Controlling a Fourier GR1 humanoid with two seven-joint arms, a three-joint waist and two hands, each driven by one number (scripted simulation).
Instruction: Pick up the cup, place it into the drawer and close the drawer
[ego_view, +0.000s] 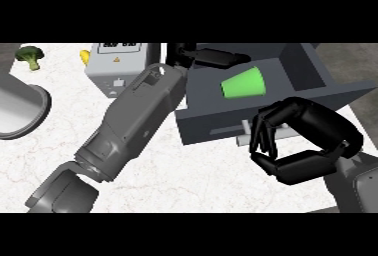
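inside the open dark grey drawer (295, 65) lies a bright green cup (245, 83); left hand (214, 56) beside it, fingers unclear; right hand (299, 137) at its front, fingers curled, empty.

Green cup (244, 83), dark grey drawer (214, 120), white marbled counter (192, 175).

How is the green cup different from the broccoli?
The cup is bright, smooth green and lies on its side; the broccoli is darker, bumpy green with a pale stalk. The cup sits inside the open drawer, near the left hand; the broccoli rests on the counter at the far left. The cup looks bigger than the broccoli. Both are green, and no hand holds either.
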